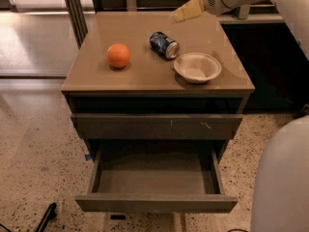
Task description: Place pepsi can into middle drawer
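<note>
The pepsi can [164,45] lies on its side on the cabinet top [145,76], between an orange and a bowl. My gripper [181,14] hangs above the back of the cabinet top, up and a little right of the can, and does not touch it. The middle drawer [155,203] is pulled out below; its flat tray is bare inside. Nothing is in the gripper.
An orange [119,55] sits left of the can and a white bowl [197,67] right of it. A shut drawer front with pale scratches [157,126] is above the open drawer. A white part of my body [285,178] fills the lower right. A metal post [75,8] stands back left.
</note>
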You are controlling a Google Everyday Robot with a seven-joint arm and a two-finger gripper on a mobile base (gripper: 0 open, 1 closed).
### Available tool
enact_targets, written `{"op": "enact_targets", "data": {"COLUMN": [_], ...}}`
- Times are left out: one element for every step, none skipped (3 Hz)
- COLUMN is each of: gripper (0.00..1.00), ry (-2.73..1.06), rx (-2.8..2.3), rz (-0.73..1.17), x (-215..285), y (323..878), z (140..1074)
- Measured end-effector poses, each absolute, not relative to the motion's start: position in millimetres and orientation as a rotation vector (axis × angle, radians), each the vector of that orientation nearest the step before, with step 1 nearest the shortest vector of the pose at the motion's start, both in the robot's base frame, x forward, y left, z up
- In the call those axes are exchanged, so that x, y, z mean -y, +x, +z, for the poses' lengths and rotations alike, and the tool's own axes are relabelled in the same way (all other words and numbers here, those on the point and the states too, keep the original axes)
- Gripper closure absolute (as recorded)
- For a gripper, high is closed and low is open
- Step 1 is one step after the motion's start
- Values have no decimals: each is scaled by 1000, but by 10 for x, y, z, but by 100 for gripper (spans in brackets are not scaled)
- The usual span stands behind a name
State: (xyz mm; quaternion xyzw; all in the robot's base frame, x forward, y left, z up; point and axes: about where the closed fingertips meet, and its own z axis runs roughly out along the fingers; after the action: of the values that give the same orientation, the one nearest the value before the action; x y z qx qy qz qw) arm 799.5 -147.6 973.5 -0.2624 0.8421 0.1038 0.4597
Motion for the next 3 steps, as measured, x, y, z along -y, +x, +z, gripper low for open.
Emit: {"op": "enact_targets", "data": {"gripper": [0,0,0], "ry": [-645,-645,-640], "rx": [-2076,-2093,-2088], "rz": [312,348,368], "x": [1266,1127,987], "y": [8174,8248,8286], "z": [9672,9569,9502]}}
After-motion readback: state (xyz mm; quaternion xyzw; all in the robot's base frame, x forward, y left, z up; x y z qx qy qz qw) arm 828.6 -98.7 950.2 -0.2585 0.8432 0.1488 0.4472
